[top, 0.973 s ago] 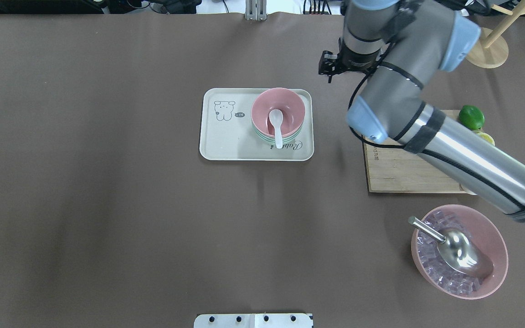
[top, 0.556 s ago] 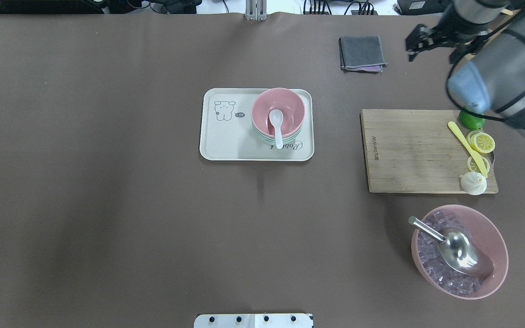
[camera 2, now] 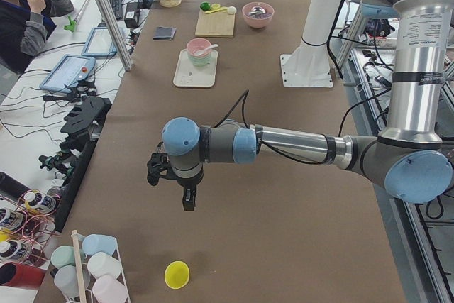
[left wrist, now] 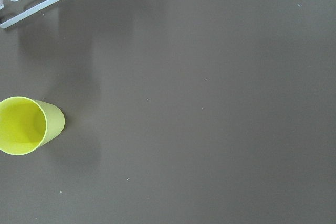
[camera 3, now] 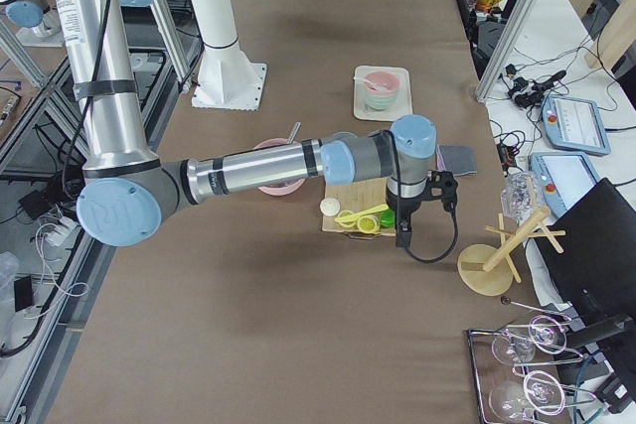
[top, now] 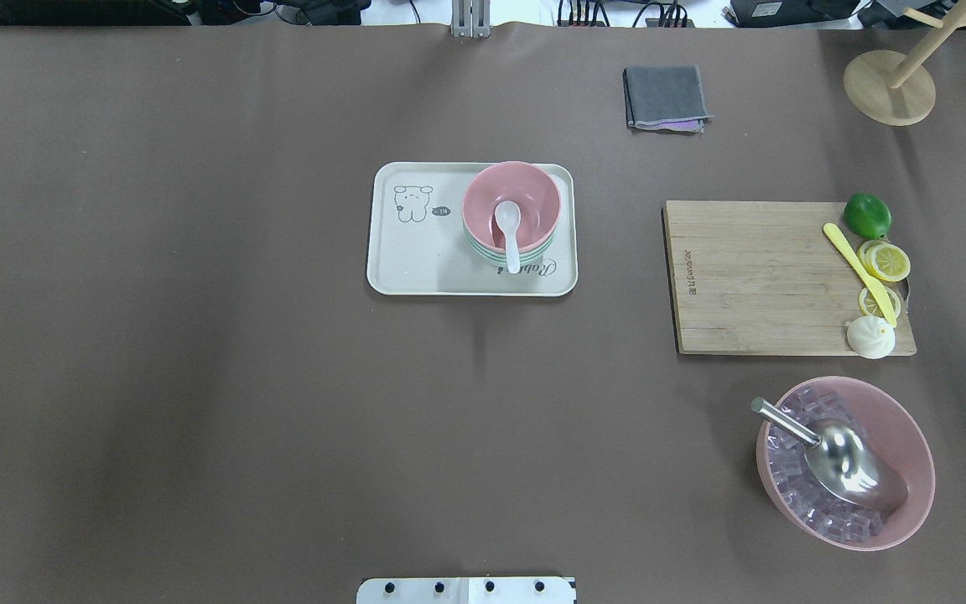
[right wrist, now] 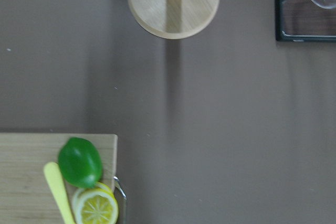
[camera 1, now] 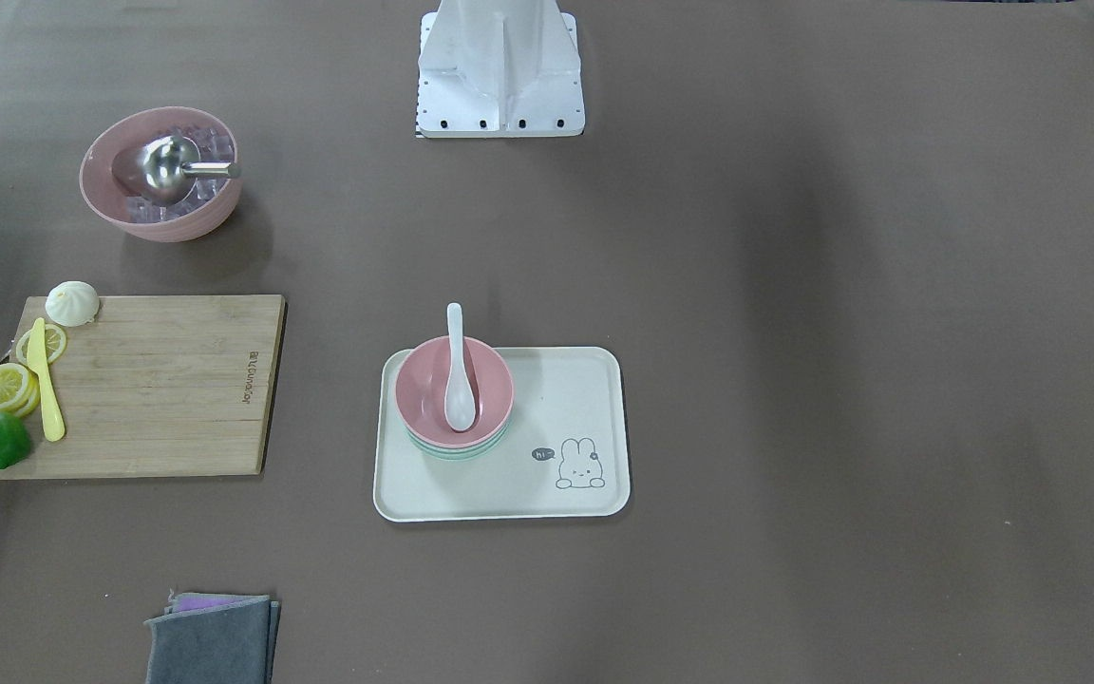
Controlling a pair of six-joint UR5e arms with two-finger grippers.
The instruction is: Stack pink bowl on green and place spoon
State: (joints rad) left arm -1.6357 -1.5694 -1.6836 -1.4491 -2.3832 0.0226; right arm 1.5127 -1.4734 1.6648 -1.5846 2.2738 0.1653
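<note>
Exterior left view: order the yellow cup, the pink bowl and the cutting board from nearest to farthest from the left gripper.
1. The yellow cup, at the near end, close to the left gripper.
2. The pink bowl, on the tray.
3. The cutting board, beyond the tray.

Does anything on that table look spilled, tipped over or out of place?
Nothing stands out. The pink bowl sits upright, nested in the green bowl on the tray, and the spoon rests inside it with its handle leaning over the rim. Nothing looks spilled.

left gripper (camera 2: 187, 200) over table (camera 2: 284, 211) (jaws unclear), yellow cup (camera 2: 176, 274) nearby, pink bowl (camera 2: 199, 51) on tray (camera 2: 193, 76)
</note>
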